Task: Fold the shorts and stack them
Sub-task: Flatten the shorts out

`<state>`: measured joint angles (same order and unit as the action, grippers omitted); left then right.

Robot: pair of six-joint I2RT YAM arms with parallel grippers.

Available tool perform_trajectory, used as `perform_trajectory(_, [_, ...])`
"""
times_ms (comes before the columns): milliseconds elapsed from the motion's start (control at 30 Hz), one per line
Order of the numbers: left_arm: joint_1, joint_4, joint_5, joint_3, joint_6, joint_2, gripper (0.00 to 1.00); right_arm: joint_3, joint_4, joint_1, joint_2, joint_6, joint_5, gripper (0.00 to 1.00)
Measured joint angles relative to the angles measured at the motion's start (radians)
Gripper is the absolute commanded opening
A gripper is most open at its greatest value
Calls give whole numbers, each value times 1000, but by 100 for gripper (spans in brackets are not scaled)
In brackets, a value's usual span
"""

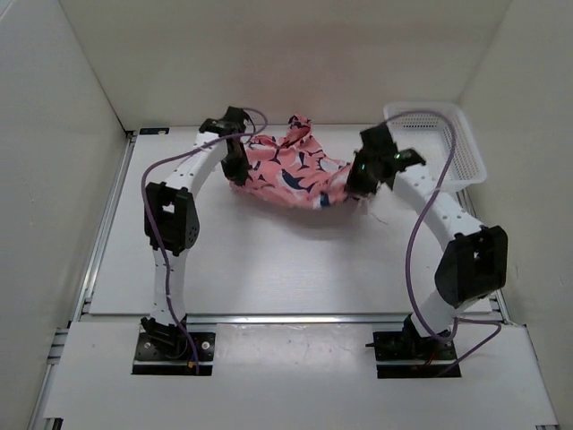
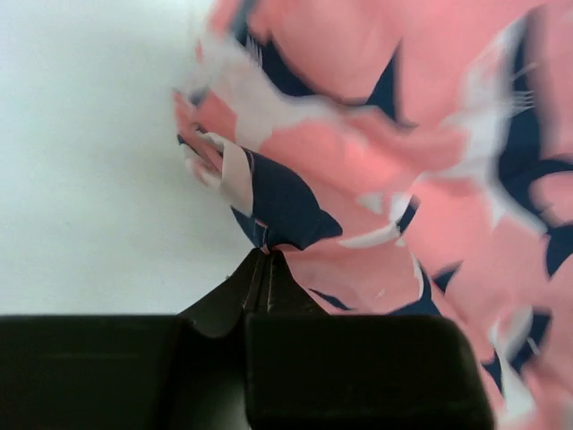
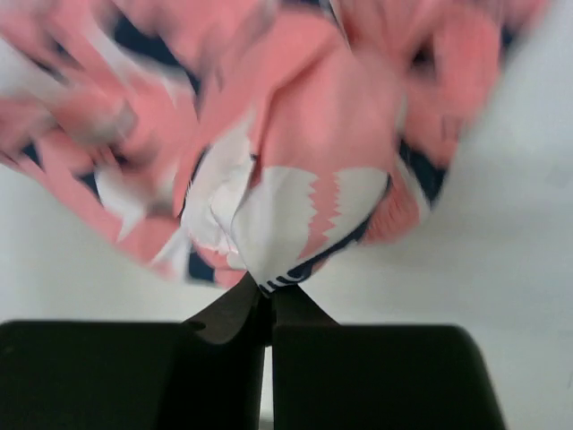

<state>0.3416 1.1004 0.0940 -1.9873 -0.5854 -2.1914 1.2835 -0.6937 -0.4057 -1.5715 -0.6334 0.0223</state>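
Left fingers [image 2: 228, 300], right fingers [image 3: 295, 312] pinched tight.

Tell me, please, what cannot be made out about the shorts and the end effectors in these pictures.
Top view: the fingertips of the left end effector and right end effector are hidden by their own wrists.
Right wrist view: the shorts are blurred, so folds are unreadable.
Left wrist view: the shorts run off the top and right edges.

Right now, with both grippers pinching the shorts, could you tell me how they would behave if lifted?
Probably floppy: the shorts sag and bunch between the left gripper and right gripper instead of spanning flat. Likely light, since small fingertip pinches seem to hold them. Loose folds may drag on the table.
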Motion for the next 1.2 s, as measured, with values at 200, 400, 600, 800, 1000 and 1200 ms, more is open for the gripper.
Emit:
perform_trajectory(200, [-118,14,-29,-274,1,113,10,796,-97,83,-216,185,10,2])
perform_trajectory(400, [-185,-83,-57,-8,5,572,10,806,-144,-33,-82,322,29,12])
perform_trajectory(600, [-122,-174,-83,602,12,900,45,264,-199,-67,97,326,121,90])
perform_trajectory(800, [-116,-130,-102,863,13,740,77,-56,-245,-26,144,246,164,67])
perform_trajectory(1000, [-130,-145,-74,792,0,758,35,-242,-131,85,420,121,75,57])
perform_trajectory(1200, [-158,-177,-95,803,-30,696,99,-642,87,300,562,-35,-214,79])
